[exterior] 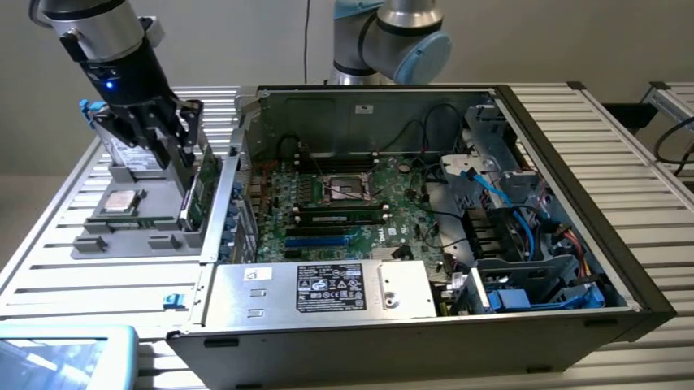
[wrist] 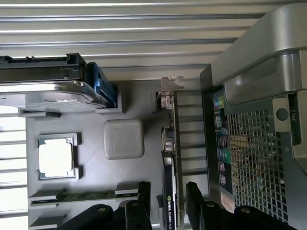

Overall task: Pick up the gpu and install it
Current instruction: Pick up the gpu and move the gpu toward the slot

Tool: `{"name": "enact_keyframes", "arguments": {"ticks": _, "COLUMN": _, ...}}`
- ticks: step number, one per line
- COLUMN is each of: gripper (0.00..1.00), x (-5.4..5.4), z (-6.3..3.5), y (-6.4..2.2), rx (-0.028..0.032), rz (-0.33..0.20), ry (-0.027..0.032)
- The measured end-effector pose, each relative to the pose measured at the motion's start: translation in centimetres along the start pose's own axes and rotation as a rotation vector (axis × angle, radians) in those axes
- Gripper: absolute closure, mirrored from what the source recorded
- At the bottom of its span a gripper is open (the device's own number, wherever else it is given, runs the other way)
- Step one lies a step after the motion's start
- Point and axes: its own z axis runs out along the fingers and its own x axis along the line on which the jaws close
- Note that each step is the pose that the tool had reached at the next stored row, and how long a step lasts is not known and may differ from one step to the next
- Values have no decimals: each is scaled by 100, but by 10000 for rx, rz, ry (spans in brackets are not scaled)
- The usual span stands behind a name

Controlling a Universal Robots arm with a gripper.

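an open case (exterior: 358, 114) lies on a slatted table (exterior: 607, 138) with its motherboard (exterior: 407, 203) exposed and a labelled power supply (exterior: 325, 288) along its near side. just beside it, at the exterior view's left, a grey tray (exterior: 125, 237) holds a cpu (exterior: 119, 201), an upright hard drive (wrist: 53, 93) and a memory stick (wrist: 86, 195).

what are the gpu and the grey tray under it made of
The gpu: green board, probably fibreglass laminate; its end bracket looks like bright bare metal. The tray: matte grey with moulded-looking ribs and pockets, likely plastic.
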Motion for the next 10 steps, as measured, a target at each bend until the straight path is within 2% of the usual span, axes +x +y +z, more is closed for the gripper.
{"name": "enact_keyframes", "arguments": {"ticks": 6, "gripper": 56, "x": 9, "z": 109, "y": -8, "rx": -21, "rz": 8, "ry": 1}}
{"name": "enact_keyframes", "arguments": {"ticks": 10, "gripper": 56, "x": 12, "z": 178, "y": -18, "rx": -89, "rz": 14, "ry": 1}}
